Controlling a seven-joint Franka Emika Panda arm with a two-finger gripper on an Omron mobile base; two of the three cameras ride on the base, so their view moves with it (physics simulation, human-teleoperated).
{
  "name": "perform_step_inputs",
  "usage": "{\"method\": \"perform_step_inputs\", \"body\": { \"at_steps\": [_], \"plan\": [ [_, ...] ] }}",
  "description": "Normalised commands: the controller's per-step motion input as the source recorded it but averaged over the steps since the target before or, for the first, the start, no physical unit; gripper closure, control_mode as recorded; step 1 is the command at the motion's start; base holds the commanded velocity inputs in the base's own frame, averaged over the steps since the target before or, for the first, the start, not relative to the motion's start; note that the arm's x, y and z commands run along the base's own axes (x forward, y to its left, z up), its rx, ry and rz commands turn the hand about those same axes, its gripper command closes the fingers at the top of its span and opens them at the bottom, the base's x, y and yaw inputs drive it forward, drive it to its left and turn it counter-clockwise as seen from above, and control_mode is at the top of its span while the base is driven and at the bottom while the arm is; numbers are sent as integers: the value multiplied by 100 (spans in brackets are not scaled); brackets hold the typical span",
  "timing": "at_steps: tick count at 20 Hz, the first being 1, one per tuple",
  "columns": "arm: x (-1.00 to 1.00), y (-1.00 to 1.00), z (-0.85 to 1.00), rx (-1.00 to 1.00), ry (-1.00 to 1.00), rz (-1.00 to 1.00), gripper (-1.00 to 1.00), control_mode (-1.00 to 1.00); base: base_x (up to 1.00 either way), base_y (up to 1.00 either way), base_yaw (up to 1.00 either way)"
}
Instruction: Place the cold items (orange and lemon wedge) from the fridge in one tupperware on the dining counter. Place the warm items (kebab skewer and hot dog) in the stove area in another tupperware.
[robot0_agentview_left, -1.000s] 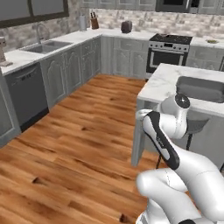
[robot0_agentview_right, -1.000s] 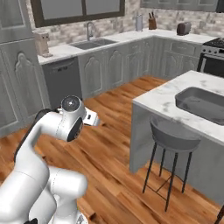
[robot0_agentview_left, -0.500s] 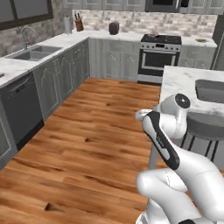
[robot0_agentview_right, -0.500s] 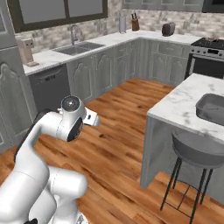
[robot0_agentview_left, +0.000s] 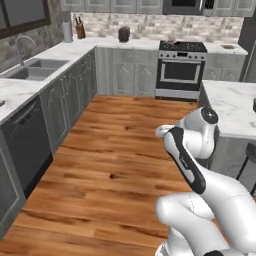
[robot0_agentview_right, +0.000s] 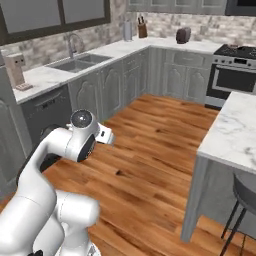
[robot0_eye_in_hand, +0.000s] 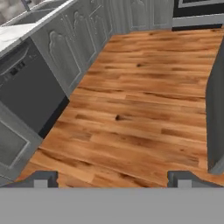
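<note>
The arm (robot0_agentview_left: 187, 155) is folded close over the base, its hand pointing down and forward at the wooden floor (robot0_agentview_left: 125, 150); in the hand view the gripper (robot0_eye_in_hand: 111, 178) shows two dark fingertips (robot0_eye_in_hand: 41, 178) well apart with only floorboards between them, holding nothing. The stove area (robot0_agentview_left: 181, 70) stands at the far wall, a steel range with a dark oven door between grey cabinets under marble tops; the dining counter (robot0_agentview_left: 230, 107) runs along the right, its white veined top beside the arm. On the left a wall counter (robot0_agentview_right: 65, 70) carries a sink (robot0_agentview_left: 31, 70), with a dark dishwasher front (robot0_eye_in_hand: 26, 87) beneath; a stool (robot0_agentview_right: 245, 192) sits near the island.
</note>
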Motion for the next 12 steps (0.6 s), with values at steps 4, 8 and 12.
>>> {"method": "perform_step_inputs", "body": {
  "at_steps": [4,8,12],
  "plan": [
    [0,0,0,0,0,0,-100,100,100,72,-27],
    [0,0,0,0,0,0,-100,100,100,75,-28],
    [0,0,0,0,0,0,-100,100,100,60,-26]
  ]
}}
